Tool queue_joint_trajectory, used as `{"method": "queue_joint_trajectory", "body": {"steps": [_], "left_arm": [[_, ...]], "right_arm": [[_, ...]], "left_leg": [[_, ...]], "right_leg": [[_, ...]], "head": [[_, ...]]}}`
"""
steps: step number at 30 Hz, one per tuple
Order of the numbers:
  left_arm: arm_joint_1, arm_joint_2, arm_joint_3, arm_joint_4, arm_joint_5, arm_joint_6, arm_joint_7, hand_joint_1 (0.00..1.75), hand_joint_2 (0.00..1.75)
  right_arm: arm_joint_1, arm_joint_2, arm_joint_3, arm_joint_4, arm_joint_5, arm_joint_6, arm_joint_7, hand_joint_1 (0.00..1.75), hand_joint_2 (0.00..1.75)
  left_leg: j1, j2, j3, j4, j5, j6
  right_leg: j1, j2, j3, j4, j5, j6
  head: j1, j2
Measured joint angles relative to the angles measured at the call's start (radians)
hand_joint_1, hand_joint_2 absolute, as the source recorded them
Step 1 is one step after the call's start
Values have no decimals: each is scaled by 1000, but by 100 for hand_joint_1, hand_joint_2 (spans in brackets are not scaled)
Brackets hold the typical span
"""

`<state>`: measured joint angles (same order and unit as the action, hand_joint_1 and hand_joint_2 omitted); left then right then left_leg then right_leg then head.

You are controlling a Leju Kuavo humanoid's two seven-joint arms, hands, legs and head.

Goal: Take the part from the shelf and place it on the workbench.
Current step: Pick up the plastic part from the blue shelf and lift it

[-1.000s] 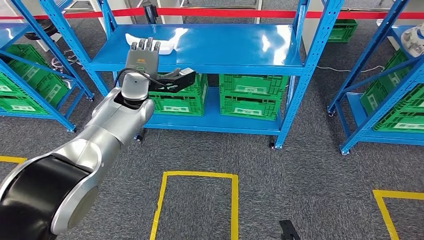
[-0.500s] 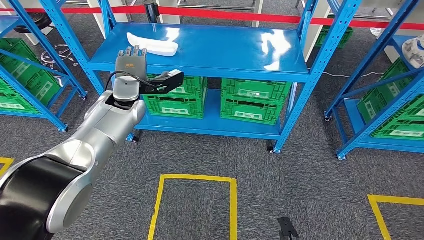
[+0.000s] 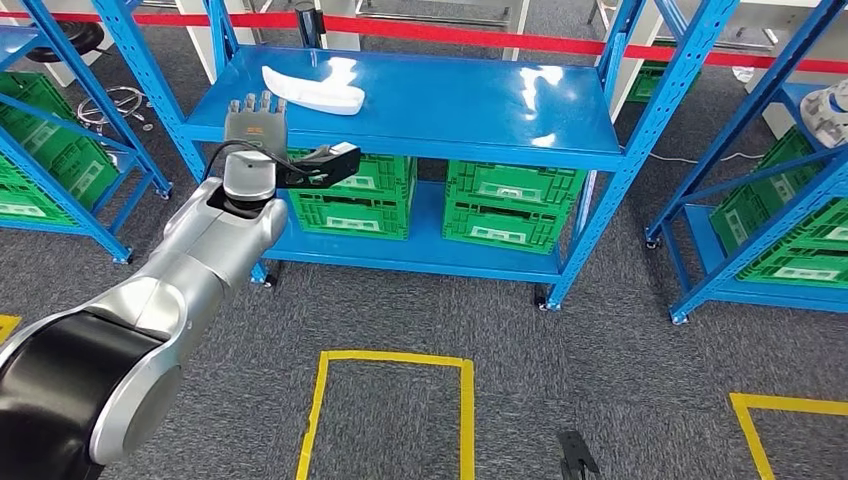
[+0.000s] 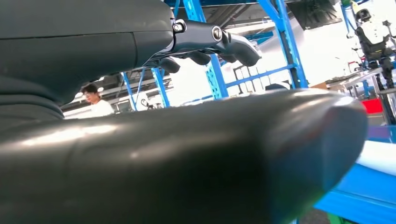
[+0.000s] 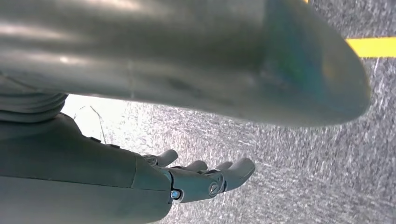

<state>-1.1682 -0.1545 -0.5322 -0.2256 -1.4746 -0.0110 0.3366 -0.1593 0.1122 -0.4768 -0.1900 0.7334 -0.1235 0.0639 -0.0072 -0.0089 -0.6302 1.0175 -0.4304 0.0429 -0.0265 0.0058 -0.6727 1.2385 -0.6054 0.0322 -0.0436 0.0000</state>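
Risk is what I am weighing first as I am steering the left hand (image 3: 256,118) toward the white part (image 3: 312,88). I am seeing that hand raised at the front edge of the blue shelf (image 3: 450,105), fingers extended and apart, holding nothing. The part is lying on the top deck near its left rear corner, just beyond the fingertips and apart from them. If I am pushing forward too flat, I judge the fingers could nudge the smooth, curved part further back or off the rear edge instead of getting round it. The shelf's left upright (image 3: 150,85) is standing near the wrist, so a sideways correction could clip it. The glossy deck is also likely letting the part slide under a light touch.

Much is staying hidden from me. In the left wrist view the thumb (image 4: 187,158) is blocking most of the frame, and I am catching just a white sliver of the part beside it, so I cannot judge the gap from there. The right hand (image 5: 201,179) is hanging over grey carpet (image 5: 303,163), fingers loosely extended and empty. The workbench is nowhere among what I am looking at.
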Motion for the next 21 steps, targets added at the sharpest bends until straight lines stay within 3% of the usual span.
{"method": "queue_joint_trajectory", "body": {"steps": [1,2,3,4,6,7,11,13,16,17,18,20,21], "left_arm": [[3,0,0,1,-3,-4,2,0,0],[6,0,0,2,-5,-8,3,0,0],[8,0,0,3,-6,-11,4,0,0],[8,0,0,3,-7,-13,5,0,0],[7,1,0,3,-8,-16,8,0,0],[7,1,0,3,-8,-18,8,0,0],[5,3,0,2,-9,-21,10,0,0],[1,6,0,1,-9,-21,10,0,0],[6,8,0,4,-9,-26,8,0,0],[9,8,0,5,-9,-29,8,0,0],[12,9,-1,6,-9,-30,8,0,0],[12,11,-1,6,-9,-32,8,0,0],[10,11,-1,6,-9,-32,8,0,0]], "right_arm": [[1,0,-1,0,1,0,0,0,0],[2,-1,-1,0,2,1,1,0,0],[2,-1,-1,0,2,2,1,0,0],[2,-2,-1,0,3,2,1,0,0],[0,-4,-2,0,5,5,1,0,0],[-1,-4,-2,0,5,6,1,0,0],[-1,-4,-2,0,7,8,1,0,0],[-2,-5,-2,0,9,8,1,0,0],[-1,-5,-2,0,11,9,2,0,0],[0,-5,-2,0,11,9,2,0,0],[1,-5,-2,0,12,9,2,0,0],[1,-5,-2,0,12,9,1,0,0],[1,-5,-2,0,12,9,1,0,0]], "left_leg": [[-2,0,0,1,-2,1],[-3,0,1,4,-5,1],[-3,0,2,8,-9,-1],[-3,0,4,13,-14,-4],[-5,0,7,23,-25,-13],[-6,0,8,26,-29,-19],[-7,0,10,28,-38,-44],[-4,1,-16,88,-67,-57],[7,3,-120,276,-124,-73],[11,3,-143,302,-118,-77],[14,3,-145,287,-91,-79],[19,4,-102,162,-5,-82],[18,4,-71,97,24,-82]], "right_leg": [[0,0,-35,52,-10,-1],[1,0,-52,69,0,-3],[1,0,-48,43,30,-6],[2,-2,-24,-19,72,-9],[4,-5,30,-143,125,-17],[6,-6,47,-178,133,-21],[5,-2,62,-197,130,-40],[-1,-2,78,-206,127,-51],[-5,-1,98,-208,113,-57],[-7,0,105,-208,106,-55],[-9,2,113,-208,99,-53],[-13,4,133,-207,83,-44],[-13,5,141,-207,74,-37]], "head": [[0,0],[0,0],[0,0],[0,0],[0,0],[0,0],[-2,0],[-6,0],[-9,0],[-9,0],[-9,0],[-9,0],[-10,0]]}}
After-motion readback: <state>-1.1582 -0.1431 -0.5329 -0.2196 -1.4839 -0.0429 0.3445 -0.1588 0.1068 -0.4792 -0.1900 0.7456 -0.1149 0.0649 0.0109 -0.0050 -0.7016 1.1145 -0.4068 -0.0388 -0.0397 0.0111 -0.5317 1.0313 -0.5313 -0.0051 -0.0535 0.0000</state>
